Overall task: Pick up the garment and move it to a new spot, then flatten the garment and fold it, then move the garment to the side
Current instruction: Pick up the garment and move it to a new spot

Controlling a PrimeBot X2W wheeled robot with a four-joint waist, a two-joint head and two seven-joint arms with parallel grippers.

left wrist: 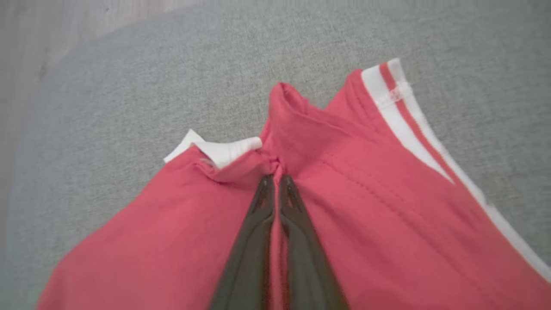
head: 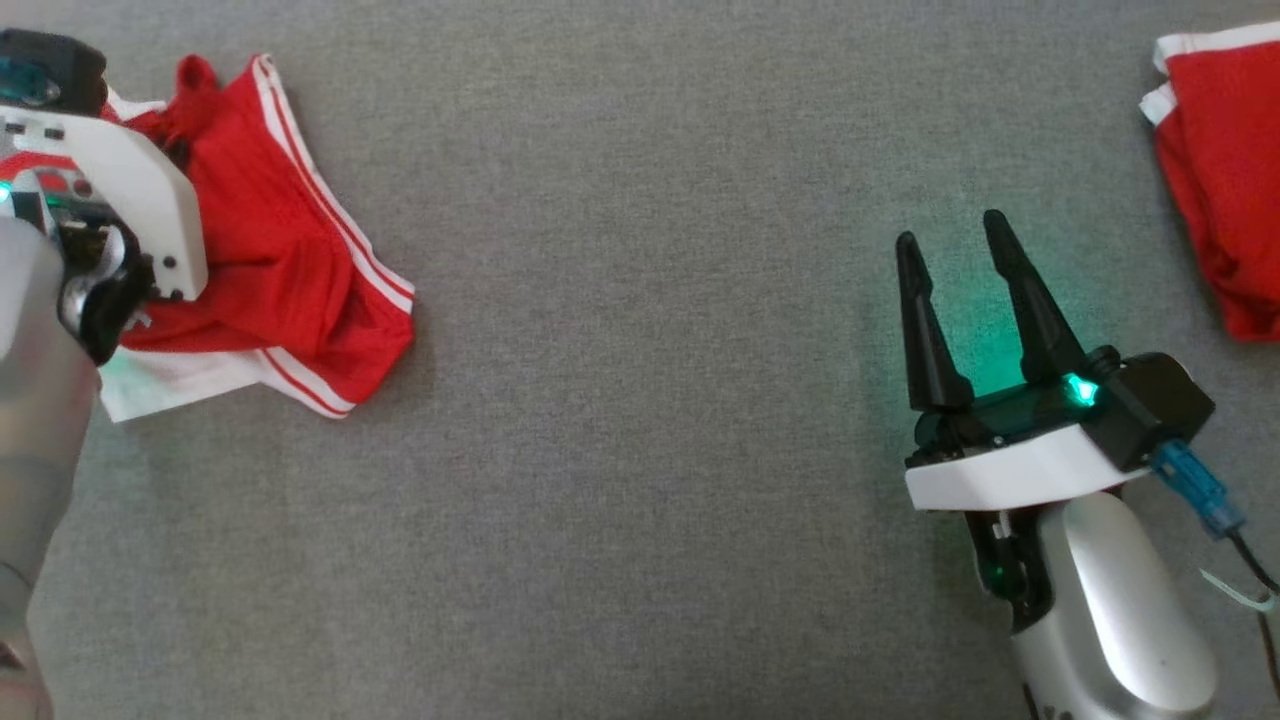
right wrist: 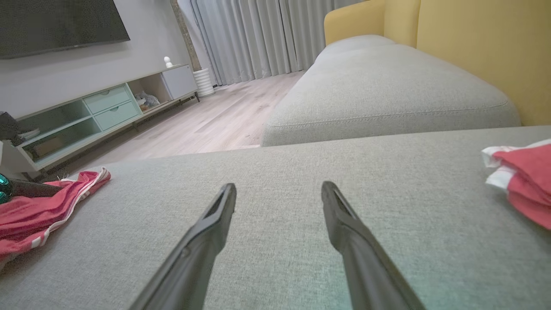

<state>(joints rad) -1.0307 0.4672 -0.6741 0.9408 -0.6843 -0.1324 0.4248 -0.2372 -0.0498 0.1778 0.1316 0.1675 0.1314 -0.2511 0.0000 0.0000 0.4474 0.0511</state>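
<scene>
A crumpled red garment (head: 290, 270) with white stripes lies at the far left of the grey cushion. In the left wrist view my left gripper (left wrist: 275, 178) is shut on a pinched fold of that red garment (left wrist: 366, 206), near its white-trimmed edge. In the head view the left wrist housing covers part of the cloth and hides the fingertips. My right gripper (head: 952, 238) stands open over bare cushion at the right, holding nothing; its two fingers (right wrist: 217, 215) are spread wide in the right wrist view. The garment (right wrist: 38, 211) shows at that view's left.
A second red and white cloth (head: 1225, 170) lies at the cushion's far right edge, also as a cloth (right wrist: 523, 181) in the right wrist view. Grey cushion (head: 640, 400) lies between the two. Beyond are a wooden floor (right wrist: 206, 125), a cabinet (right wrist: 86, 116) and a yellow backrest (right wrist: 473, 43).
</scene>
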